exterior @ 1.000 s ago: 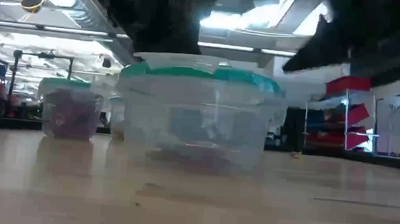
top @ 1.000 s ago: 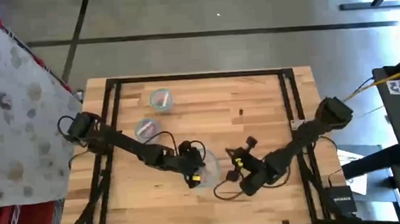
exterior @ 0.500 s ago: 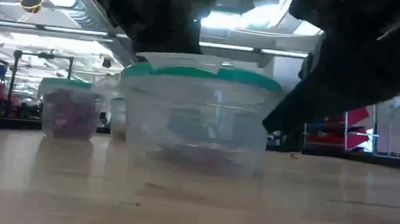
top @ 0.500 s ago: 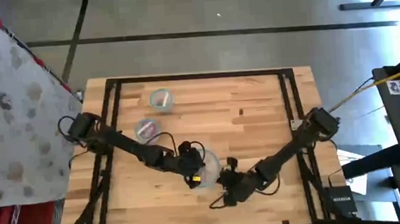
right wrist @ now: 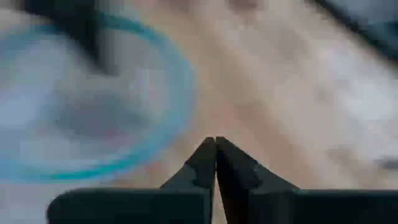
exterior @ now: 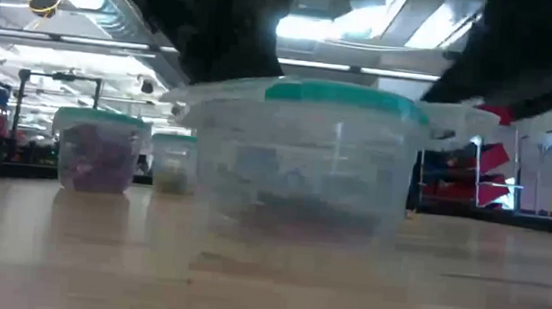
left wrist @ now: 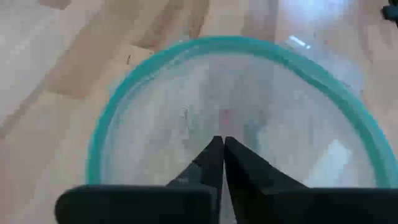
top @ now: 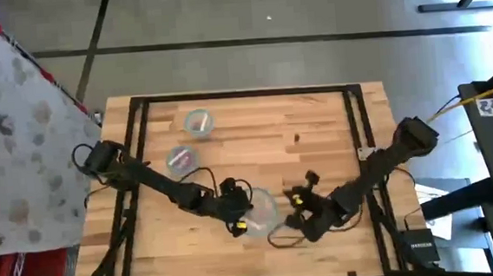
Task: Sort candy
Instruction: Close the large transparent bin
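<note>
3 bowls: candy in far-left one.

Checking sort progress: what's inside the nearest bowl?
The nearest bowl shows a faint dark, pinkish smear at its bottom, likely candy; count and kind can't be told through the hazy wall.

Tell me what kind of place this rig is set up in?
Likely a lab or industrial workshop. The low view shows ceiling strip lights and shelving with red bins beyond the wooden table; the high view shows a bare concrete floor around it.
</note>
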You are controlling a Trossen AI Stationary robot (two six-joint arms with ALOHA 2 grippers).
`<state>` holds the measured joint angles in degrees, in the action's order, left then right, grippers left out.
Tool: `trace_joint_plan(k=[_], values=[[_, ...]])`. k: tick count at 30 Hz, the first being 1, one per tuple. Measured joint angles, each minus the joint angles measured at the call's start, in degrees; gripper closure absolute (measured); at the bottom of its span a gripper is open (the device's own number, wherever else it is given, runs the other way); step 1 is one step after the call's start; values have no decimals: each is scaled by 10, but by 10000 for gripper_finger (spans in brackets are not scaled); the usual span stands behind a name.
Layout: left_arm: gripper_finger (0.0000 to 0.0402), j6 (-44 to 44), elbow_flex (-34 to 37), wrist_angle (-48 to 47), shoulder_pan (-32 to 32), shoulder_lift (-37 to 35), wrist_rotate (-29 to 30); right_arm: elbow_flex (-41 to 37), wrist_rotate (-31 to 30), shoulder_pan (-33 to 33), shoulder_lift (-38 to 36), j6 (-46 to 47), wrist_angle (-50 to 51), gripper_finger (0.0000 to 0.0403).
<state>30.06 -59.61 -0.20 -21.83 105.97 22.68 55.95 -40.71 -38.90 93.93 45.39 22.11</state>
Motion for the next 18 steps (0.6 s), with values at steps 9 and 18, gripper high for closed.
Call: trace_joint_plan(k=[9,18], values=[[402,0,0,0,0,0,7,-2,94,-15,35,-18,-71,402],[402,12,2,-7,2,9,6,-1,87,31,99,-23,-120,402]])
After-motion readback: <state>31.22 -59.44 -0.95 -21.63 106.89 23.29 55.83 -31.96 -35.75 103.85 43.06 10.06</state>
